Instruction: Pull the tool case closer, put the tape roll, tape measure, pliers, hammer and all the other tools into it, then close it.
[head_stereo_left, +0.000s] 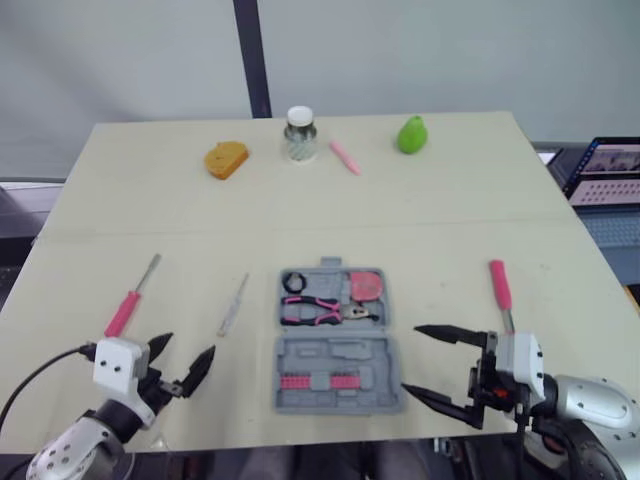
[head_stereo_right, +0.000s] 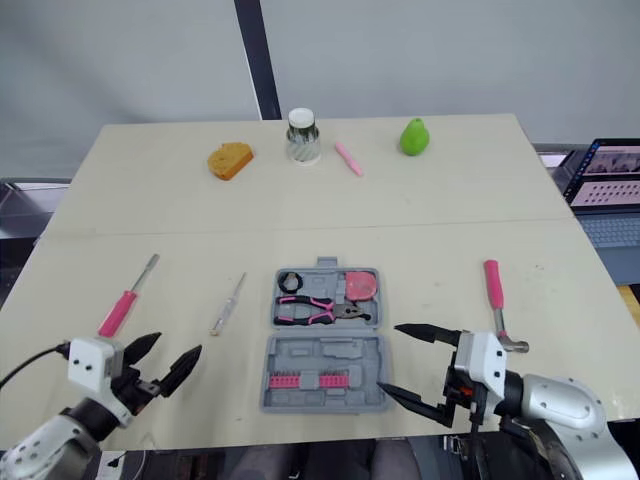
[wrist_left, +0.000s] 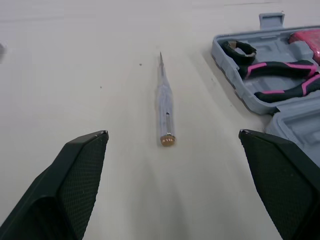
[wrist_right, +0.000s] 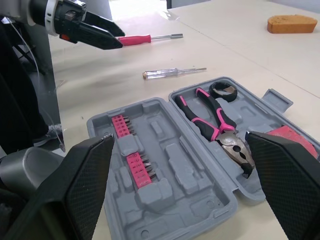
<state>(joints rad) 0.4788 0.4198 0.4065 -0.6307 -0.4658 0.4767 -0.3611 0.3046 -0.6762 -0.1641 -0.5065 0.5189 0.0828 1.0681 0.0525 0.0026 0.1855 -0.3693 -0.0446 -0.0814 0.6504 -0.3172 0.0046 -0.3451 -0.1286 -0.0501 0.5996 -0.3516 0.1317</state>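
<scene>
Here, the open grey plastic tool case (head_stereo_left: 345, 352) holds pink-handled black pliers (head_stereo_left: 322, 312); the left gripper (head_stereo_left: 188, 347) and right gripper (head_stereo_left: 412, 359) flank it, both spread wide and empty.

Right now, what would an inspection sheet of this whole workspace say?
Surface: beige table.
Job's things: grey tool case open, holding pliers, tape roll and tape measure; pink screwdriver, clear tester and hammer lie outside it.
Clutter: orange sponge, jar, pink pen, green pear-shaped object near the far edge.
Hands: left hand open, facing the tester; right hand open beside the case.
Cables: black cable at the left arm.
Surroundings: laptop to the right, dark pole behind.
</scene>
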